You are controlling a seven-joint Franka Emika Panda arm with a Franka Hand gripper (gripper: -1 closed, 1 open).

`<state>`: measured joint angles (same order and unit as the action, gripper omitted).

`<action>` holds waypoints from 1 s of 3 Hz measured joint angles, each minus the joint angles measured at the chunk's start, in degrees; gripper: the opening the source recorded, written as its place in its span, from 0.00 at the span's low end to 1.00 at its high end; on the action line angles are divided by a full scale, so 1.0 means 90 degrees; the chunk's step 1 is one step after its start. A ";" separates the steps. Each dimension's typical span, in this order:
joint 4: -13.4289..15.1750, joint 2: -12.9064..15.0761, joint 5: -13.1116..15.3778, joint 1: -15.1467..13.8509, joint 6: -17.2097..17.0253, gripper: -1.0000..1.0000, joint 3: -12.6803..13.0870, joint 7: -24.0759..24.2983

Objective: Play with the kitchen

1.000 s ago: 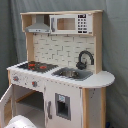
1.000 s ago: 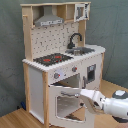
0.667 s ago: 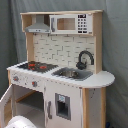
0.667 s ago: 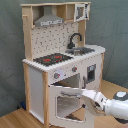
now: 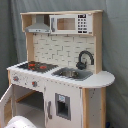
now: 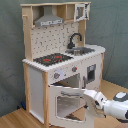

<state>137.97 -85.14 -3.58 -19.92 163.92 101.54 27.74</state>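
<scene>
The toy kitchen [image 5: 60, 85] of white panels and pale wood fills both exterior views. It has a red-ringed black hob [image 5: 35, 65] [image 6: 52, 59], a black faucet [image 5: 84, 59] [image 6: 75, 40] over the sink [image 5: 72, 74], and a grey hood [image 5: 37, 25] [image 6: 49, 21]. Its windowed oven door [image 6: 67, 102] hangs swung open; in the first exterior view the oven door [image 5: 6, 102] shows at the lower left edge. My gripper [image 6: 90, 95] is at the door's free edge, and the white arm [image 6: 117, 105] reaches in from the second exterior view's right.
A toy microwave [image 5: 70, 23] sits in the upper shelf beside the hood. Below the sink is a cupboard door [image 5: 62, 106] with a small dark window. A grey curtain [image 5: 116, 45] hangs behind the kitchen. The floor [image 6: 12, 120] is wood.
</scene>
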 joint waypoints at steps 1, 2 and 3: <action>0.0326 0.0090 -0.0030 -0.0002 -0.0194 1.00 0.0121 0.0512; 0.0860 0.0121 -0.0077 -0.0008 -0.0227 1.00 0.0244 0.0919; 0.1201 0.0097 -0.0092 -0.0521 -0.0110 1.00 0.0160 0.1114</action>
<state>148.78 -84.27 -4.40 -24.61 162.93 102.98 37.77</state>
